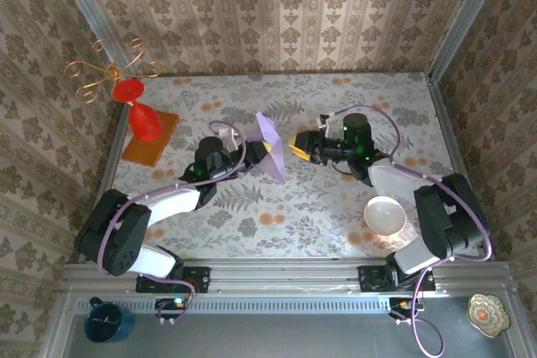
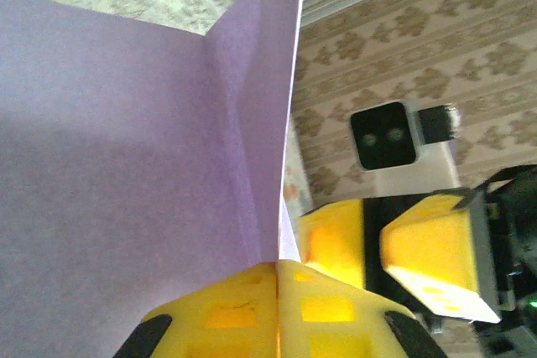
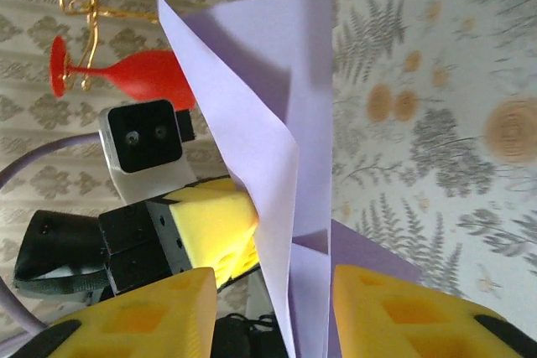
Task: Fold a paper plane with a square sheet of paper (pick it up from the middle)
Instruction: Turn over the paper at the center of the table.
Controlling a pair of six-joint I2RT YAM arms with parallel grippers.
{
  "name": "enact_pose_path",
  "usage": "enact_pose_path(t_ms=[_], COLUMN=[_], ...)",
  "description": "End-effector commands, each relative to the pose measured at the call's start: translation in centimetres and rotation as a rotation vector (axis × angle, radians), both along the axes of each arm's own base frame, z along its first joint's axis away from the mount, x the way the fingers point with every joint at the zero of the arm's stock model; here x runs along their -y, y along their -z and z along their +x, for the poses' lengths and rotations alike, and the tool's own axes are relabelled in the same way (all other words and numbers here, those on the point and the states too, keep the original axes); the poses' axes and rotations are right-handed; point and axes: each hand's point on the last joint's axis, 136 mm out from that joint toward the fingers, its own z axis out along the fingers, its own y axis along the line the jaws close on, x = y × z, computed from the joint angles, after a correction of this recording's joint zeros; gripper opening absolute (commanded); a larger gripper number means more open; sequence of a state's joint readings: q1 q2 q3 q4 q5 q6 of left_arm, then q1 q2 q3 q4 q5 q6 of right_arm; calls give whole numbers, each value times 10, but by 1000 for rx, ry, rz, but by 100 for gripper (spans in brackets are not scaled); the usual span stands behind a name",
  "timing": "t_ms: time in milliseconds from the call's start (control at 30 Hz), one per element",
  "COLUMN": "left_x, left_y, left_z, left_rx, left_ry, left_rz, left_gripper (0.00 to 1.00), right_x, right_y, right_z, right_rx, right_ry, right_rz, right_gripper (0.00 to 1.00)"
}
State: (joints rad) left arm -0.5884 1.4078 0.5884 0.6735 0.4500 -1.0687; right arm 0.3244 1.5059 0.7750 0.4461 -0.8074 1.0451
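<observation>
Paper: folded lilac sheet (image 1: 270,147), standing on edge over the middle of the table (image 1: 336,98).
Left gripper (image 2: 277,267): fingers pressed together, pinching the paper's edge.
Right gripper (image 3: 270,287): fingers apart, gripping nothing; the paper is ahead of them.

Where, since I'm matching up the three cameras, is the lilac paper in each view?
Top external: the lilac paper stands upright mid-picture.
Left wrist: it covers the left and centre, standing up out of the shut left gripper.
Right wrist: it runs down the centre, ahead of the open fingers of the right gripper.
Shared landmark: the left gripper's yellow fingers pinching the paper.
</observation>
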Motion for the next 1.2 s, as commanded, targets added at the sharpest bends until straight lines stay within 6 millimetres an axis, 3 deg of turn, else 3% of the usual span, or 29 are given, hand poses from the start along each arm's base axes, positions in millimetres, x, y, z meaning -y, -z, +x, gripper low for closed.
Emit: enact_pose_path(t_ms=[0, 67, 100, 333, 467, 633, 933, 1167], left_x=[-9, -18, -23, -58, -66, -67, -40, -22], left_y=[0, 5, 5, -5, -8, 5, 66, 118], left_z=[-3, -6, -6, 3, 14, 28, 40, 32], left_rx=[53, 65, 80, 176, 248, 282, 306, 234], left_ry=[-9, -20, -25, -82, -110, -118, -17, 71], left_rz=[224, 411, 511, 1070, 1402, 1788, 2054, 1988], left_gripper=[9, 8, 8, 8, 8, 8, 7, 9], right_x=[25, 40, 48, 90, 110, 126, 152, 160], right_y=[12, 22, 15, 26, 31, 40, 60, 67], right_z=[-3, -3, -4, -7, -10, -17, -26, -28], right_rx=[28, 19, 45, 33, 21, -9, -80, -105], right_ry=[59, 98, 122, 249, 310, 353, 430, 450], right_rz=[-146, -229, -257, -407, -464, -493, -491, -481], right_gripper=[46, 47, 47, 48, 48, 49, 49, 49])
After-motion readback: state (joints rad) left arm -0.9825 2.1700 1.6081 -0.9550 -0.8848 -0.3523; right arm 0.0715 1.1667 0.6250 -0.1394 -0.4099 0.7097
